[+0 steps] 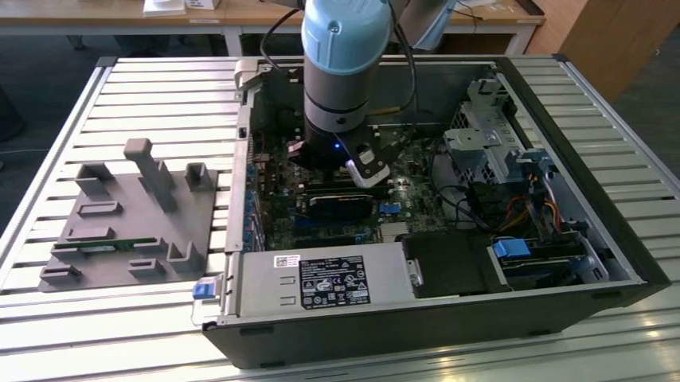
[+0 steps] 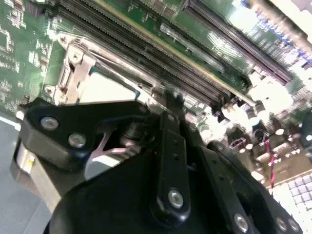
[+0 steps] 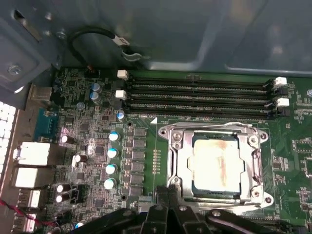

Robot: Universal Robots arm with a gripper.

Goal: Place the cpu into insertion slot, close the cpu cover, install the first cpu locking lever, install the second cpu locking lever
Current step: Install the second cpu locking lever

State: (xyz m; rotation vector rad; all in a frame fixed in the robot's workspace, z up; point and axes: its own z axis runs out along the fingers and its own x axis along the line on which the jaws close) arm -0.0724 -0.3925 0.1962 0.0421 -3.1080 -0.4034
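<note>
Tray: grey moulded fixture tray (image 1: 127, 223) lies on the slatted table (image 1: 64, 119), at the exterior view's left, well apart from the arm.
Case: open black computer case (image 1: 425, 318) holds the green motherboard (image 3: 97, 146).
Socket: silvery-rimmed square insertion slot (image 3: 171, 161) holds the silvery-grey flat cpu (image 3: 214, 163); thin silvery metal cpu cover (image 3: 214, 130) lies closed around it.
Gripper: black gripper (image 3: 168, 207) sits low, just beside the socket's near edge; it is clamped shut on nothing.
Levers: too indistinct to judge.
</note>
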